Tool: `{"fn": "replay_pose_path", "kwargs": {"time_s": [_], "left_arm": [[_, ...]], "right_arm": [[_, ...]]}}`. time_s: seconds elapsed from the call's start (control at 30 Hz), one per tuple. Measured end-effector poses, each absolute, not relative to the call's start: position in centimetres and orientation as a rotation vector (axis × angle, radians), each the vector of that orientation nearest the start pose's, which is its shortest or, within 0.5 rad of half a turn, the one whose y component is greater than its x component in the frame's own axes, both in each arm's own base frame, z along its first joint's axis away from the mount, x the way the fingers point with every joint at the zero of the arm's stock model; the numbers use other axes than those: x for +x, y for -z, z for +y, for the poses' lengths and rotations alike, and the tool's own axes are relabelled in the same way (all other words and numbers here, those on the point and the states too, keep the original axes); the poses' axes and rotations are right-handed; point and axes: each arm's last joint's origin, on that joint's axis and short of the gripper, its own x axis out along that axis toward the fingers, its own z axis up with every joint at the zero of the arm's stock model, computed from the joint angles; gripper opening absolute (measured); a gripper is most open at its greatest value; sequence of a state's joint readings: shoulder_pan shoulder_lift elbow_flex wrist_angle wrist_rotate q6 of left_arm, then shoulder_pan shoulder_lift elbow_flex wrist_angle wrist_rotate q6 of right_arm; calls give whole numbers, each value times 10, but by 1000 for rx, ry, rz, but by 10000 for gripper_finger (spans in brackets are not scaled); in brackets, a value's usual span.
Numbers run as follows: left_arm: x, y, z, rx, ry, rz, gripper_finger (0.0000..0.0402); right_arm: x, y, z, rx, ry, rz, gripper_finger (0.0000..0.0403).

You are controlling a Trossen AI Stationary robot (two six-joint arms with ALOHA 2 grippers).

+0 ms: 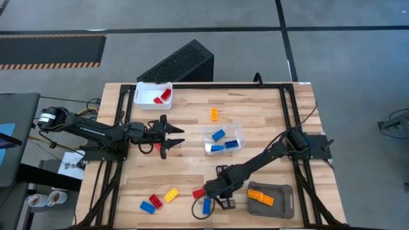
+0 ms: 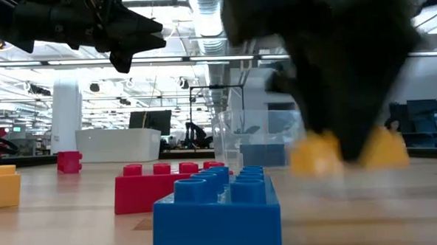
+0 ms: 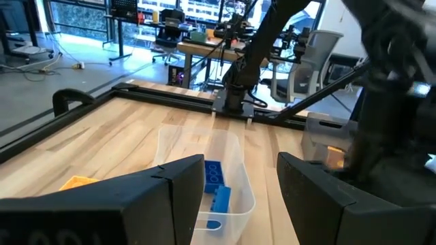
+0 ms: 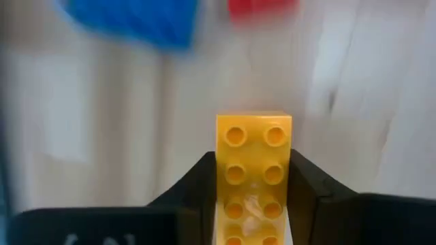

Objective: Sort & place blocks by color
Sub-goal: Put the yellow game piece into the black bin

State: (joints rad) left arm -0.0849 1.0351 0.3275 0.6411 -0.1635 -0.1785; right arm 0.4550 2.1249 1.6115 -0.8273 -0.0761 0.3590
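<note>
Three containers: white bin [image 1: 152,93] red, clear tub [image 1: 223,138] blue, grey tray [image 1: 270,197] orange; right fingers [image 4: 310,180] clamp yellow block [image 4: 253,170], left fingers [image 3: 170,197] apart

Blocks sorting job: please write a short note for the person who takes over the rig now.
Right gripper: shut on a yellow block, low over the table's front, near a red block and a blue block.
Left gripper: open, waiting above the table left of centre.
Done: red blocks in the white tray, blue blocks in the clear tray, orange blocks in the grey tray.
Left: the held block, the red and blue ones beside it, a blue, red and yellow trio front left, one orange block at the back.
</note>
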Motion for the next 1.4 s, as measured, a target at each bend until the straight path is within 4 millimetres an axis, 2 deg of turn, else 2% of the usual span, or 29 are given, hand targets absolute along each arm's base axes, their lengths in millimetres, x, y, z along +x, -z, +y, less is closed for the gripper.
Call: {"fn": "replay_pose_path", "kwargs": {"time_s": [0.13, 0.2, 0.33, 0.47, 0.63, 0.8, 0.9, 1.13, 1.4], "left_arm": [[206, -210, -13, -180, -85, 63, 173], [206, -210, -13, -196, -82, 67, 173], [206, -205, -14, -232, -47, 121, 173], [206, -203, -17, -250, 23, 143, 174], [205, -203, -22, -263, 50, 152, 174], [204, -203, -27, -290, 62, 159, 174], [204, -203, -31, -299, 62, 160, 174], [203, -206, -37, -286, 71, 122, 173], [203, -207, -37, -240, 65, 113, 173]], "right_arm": [[377, -198, 180, 60, -195, 1382, 121], [369, -208, 176, 48, -164, 1435, 121], [350, -238, 175, 82, -90, 1436, 133], [330, -254, 191, 98, -59, 1420, 151], [299, -274, 220, 169, -41, 1390, 138], [271, -276, 248, 138, 40, 1348, 149], [258, -268, 255, 151, 100, 1370, 158], [229, -248, 245, 248, 207, 1430, 143], [195, -237, 227, 534, 169, 1286, 159]]}}
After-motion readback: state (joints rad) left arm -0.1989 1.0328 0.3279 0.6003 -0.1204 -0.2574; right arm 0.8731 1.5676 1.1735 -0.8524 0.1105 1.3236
